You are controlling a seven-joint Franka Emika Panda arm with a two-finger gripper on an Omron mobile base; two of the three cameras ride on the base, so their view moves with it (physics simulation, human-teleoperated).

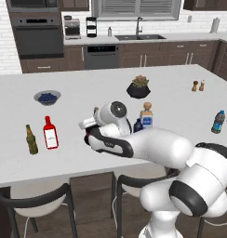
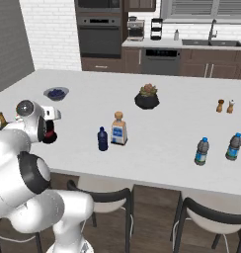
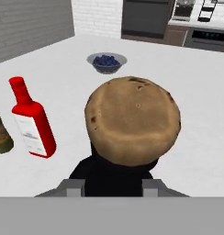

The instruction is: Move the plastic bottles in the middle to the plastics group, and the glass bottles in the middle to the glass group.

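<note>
1. We see the squat black bottle (image 3: 114, 176) right at the claw (image 3: 111, 186), its brown cork stopper (image 3: 133, 120) looming up close in the hand view.
2. The claw's two fingers sit against either side of the bottle's dark body, clamped on it.
3. In the right base view the bottle (image 2: 50, 132) hangs at the hand, above the white counter (image 2: 157, 133).
4. Just beyond stand the red bottle (image 1: 50, 133) and the olive-brown bottle (image 1: 31, 139), close together.
5. The navy bottle (image 2: 102, 139) and the pale square bottle (image 2: 119, 129) stand mid-counter, side by side.
</note>
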